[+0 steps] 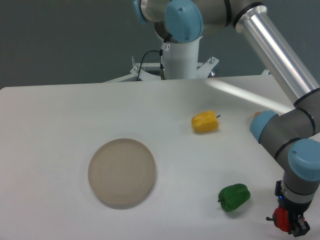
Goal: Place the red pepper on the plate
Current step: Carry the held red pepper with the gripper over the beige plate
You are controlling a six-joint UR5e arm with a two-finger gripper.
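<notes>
Your red pepper point(281, 219) sits at the bottom right corner of the view, caught between the fingers of the gripper point(286, 223). Only a small patch of glossy red shows, with the dark stem poking out to the left; the rest is hidden behind the gripper's black fingers and the wrist above it. The fingers stand on both sides of the pepper and look closed on it, so you can treat it as grasped. Whether it rests on the table or hangs clear of it, you cannot tell from this angle.

The arm folds down steeply over that corner, which puts the gripper straight above the pepper: a sensible pose for a top-down pinch on a small round thing.

Just to the left of the gripper lies the green pepper point(234, 197), near but apart from it. Farther back, toward the middle of the table, is the yellow pepper point(205, 121). The plate point(121, 173) lies well away to the left, bare.

Judging by this, the carry is yet to come. A leftward path passes over the green pepper, so you want enough height to clear it.
</notes>
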